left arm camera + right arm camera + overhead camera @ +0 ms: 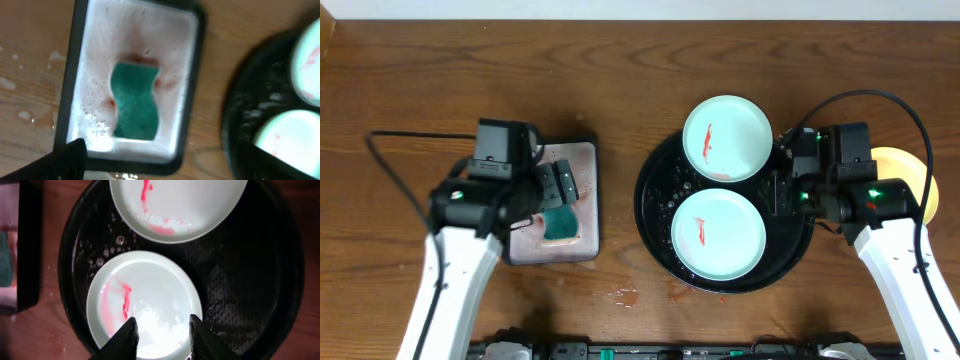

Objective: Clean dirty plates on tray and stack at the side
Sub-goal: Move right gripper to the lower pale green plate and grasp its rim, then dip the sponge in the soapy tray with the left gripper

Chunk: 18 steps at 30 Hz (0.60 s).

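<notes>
Two mint-white plates are lying side by side on the round black tray (655, 195), the far one jutting out over its far rim; the far plate (727, 138) and the near plate (718, 235) are both showing red sauce smears; a yellow plate (905, 170) is sitting on the wood-grain tabletop (420, 80) just right of the tray, partly hidden by the right arm. The right gripper (162, 335) is hovering over the near plate's edge, fingers parted and grasping nothing; the left gripper (558, 188) is hanging spread wide and empty over a small rectangular tray (582, 160), where a green sponge (560, 222) is resting in pinkish suds.
</notes>
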Motion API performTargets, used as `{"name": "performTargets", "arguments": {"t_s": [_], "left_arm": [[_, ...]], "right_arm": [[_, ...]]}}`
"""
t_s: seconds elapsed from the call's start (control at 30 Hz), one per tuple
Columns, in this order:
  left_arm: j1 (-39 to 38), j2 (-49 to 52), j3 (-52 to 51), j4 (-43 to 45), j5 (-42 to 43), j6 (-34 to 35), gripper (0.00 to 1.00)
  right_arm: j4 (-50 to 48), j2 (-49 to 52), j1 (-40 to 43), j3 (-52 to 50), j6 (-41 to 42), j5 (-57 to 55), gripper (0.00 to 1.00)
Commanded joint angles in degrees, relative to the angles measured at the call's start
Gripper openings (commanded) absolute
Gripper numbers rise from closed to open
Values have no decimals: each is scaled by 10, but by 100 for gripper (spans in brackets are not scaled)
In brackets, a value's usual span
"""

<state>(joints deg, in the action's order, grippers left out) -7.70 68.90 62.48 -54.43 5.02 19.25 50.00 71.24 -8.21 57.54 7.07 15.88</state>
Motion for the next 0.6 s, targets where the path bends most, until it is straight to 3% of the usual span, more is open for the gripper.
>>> {"name": "performTargets", "arguments": {"t_s": [0.0, 0.07, 0.17, 0.33, 0.37, 0.43, 0.5, 0.57], "left_arm": [[3, 62, -73, 31, -46, 45, 93], [4, 98, -92, 51, -44, 86, 85], [4, 155, -101, 71, -40, 117, 64], [4, 254, -102, 105, -12, 106, 55], [4, 273, -102, 114, 3, 94, 49], [4, 304, -102, 129, 28, 74, 26], [4, 322, -102, 134, 34, 74, 9], [4, 325, -102, 134, 34, 74, 8]], "right_arm": [[5, -1, -4, 5, -9, 16, 32], [9, -1, -4, 5, -8, 16, 32], [17, -1, -4, 5, -3, 16, 33], [19, -1, -4, 5, -3, 16, 33], [19, -1, -4, 5, -3, 16, 32], [19, -1, -4, 5, 1, 16, 32], [21, -1, -4, 5, 6, 16, 32], [21, -1, -4, 5, 6, 15, 32]]}}
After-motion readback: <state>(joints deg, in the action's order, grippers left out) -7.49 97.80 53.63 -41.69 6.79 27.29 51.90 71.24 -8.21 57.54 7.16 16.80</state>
